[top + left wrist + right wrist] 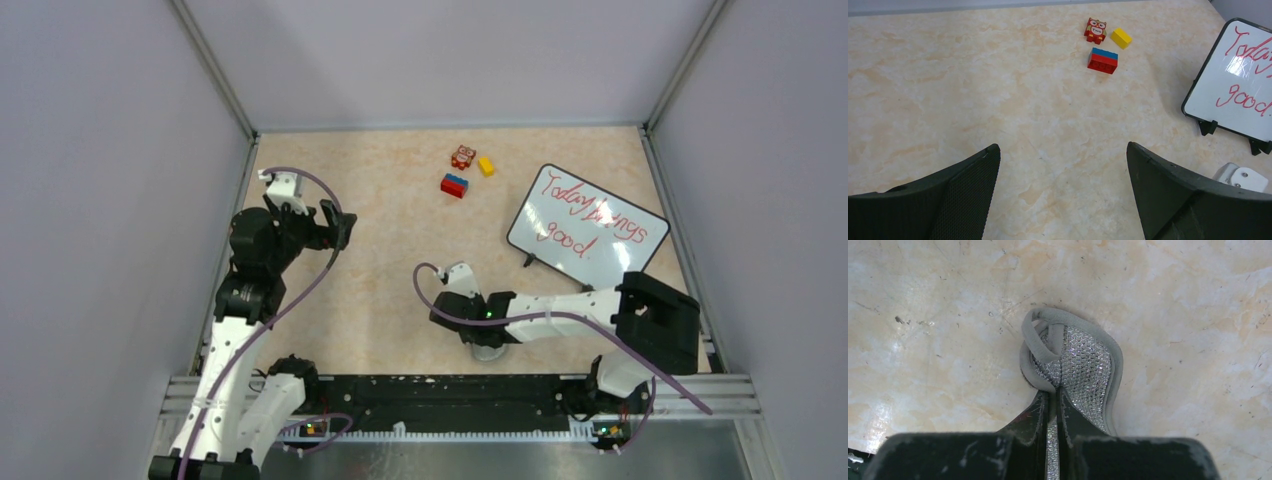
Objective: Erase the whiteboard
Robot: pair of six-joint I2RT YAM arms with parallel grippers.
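The whiteboard stands tilted at the right of the table, black-framed, with red handwriting on its white face. It also shows at the right edge of the left wrist view. My right gripper is shut on a grey sparkly cloth, low over the table near the front middle, well left and in front of the board; the cloth peeks out under it in the top view. My left gripper is open and empty, held above the left side of the table.
Three small toy pieces lie at the back middle: a red owl block, a yellow brick and a red-and-blue brick. Grey walls enclose the table on three sides. A metal rail runs along the near edge.
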